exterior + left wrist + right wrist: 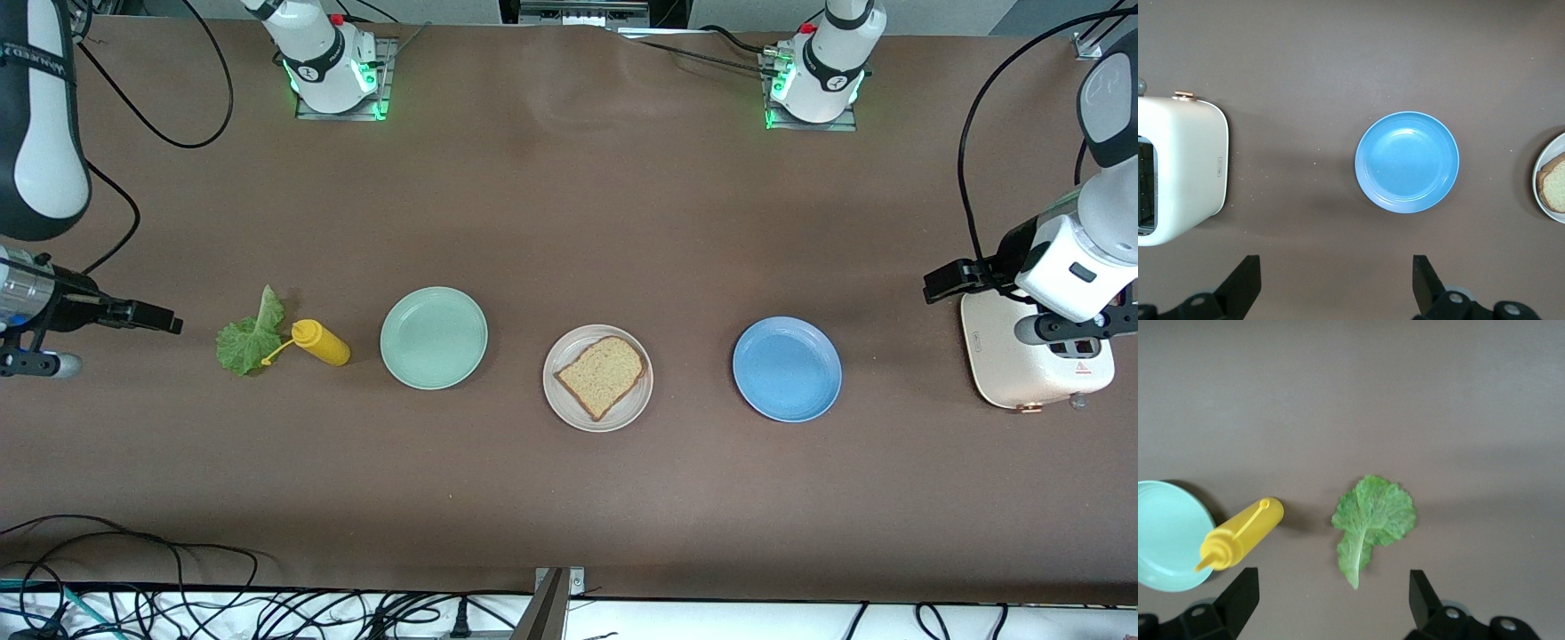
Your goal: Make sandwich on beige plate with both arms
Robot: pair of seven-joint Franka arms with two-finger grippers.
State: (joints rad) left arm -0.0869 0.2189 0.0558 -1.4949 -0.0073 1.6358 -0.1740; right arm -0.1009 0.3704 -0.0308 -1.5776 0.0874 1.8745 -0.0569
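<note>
Nearest the front camera: round, shallow beige plate [558, 402] carrying one square-ish slice of brown speckled bread [602, 375]. Between glossy mint green plate [433, 338] and blue plate [787, 368]. Ruffled lettuce leaf [249, 340] flat beside yellow squeeze bottle [321, 342]. Right gripper [1328, 600] spread wide above lettuce; left gripper [1335, 283] spread, empty, over cream toaster [1013, 356].

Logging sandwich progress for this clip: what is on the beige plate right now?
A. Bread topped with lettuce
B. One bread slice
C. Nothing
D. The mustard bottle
B: a single bread slice lies on the beige plate, while the lettuce leaf lies on the table near the right arm's end.
</note>
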